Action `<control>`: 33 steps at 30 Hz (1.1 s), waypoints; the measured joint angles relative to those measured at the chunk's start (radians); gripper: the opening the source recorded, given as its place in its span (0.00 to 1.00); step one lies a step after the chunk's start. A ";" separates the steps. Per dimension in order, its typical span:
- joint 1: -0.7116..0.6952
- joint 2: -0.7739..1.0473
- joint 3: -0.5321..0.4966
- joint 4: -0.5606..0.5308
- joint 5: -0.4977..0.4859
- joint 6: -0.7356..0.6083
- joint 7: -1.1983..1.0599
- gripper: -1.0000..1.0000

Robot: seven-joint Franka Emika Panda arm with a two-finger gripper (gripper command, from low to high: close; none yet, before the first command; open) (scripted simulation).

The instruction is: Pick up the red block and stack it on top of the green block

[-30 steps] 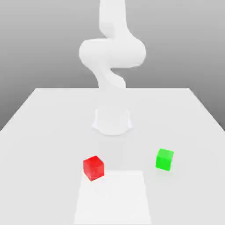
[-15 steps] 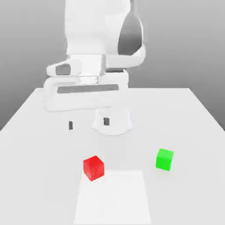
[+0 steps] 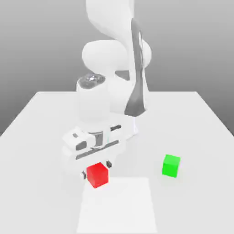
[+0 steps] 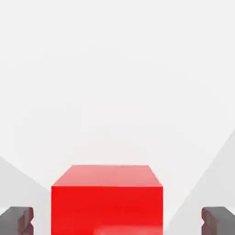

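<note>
The red block (image 3: pixel 97 174) rests on the white table (image 3: pixel 192 123), left of centre in the exterior view. My gripper (image 3: pixel 96 169) has come down over it, a dark fingertip showing on either side. In the hand view the red block (image 4: pixel 107 202) lies between the two fingertips (image 4: pixel 16 220), with a clear gap on each side, so the gripper (image 4: pixel 117 221) is open and not touching it. The green block (image 3: pixel 171 165) stands alone on the table toward the exterior view's right, about a block's height lower than my hand's body.
A lighter square patch (image 3: pixel 119 208) marks the table surface just in front of the red block. My white arm (image 3: pixel 114 59) rises behind the hand, over the table's middle. The table's edges run along both sides.
The hand has dropped from well above the table down onto the red block and now straddles it. Neither block has moved.
</note>
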 joint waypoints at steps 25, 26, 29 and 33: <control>-0.004 -0.296 -0.028 -0.050 -0.326 -0.246 0.211 0.00; 0.032 -0.310 -0.013 -0.053 -0.316 -0.258 0.186 0.00; 0.152 -0.350 0.045 -0.058 -0.280 -0.293 0.096 0.00; 0.326 -0.404 0.115 -0.066 -0.242 -0.339 -0.023 0.00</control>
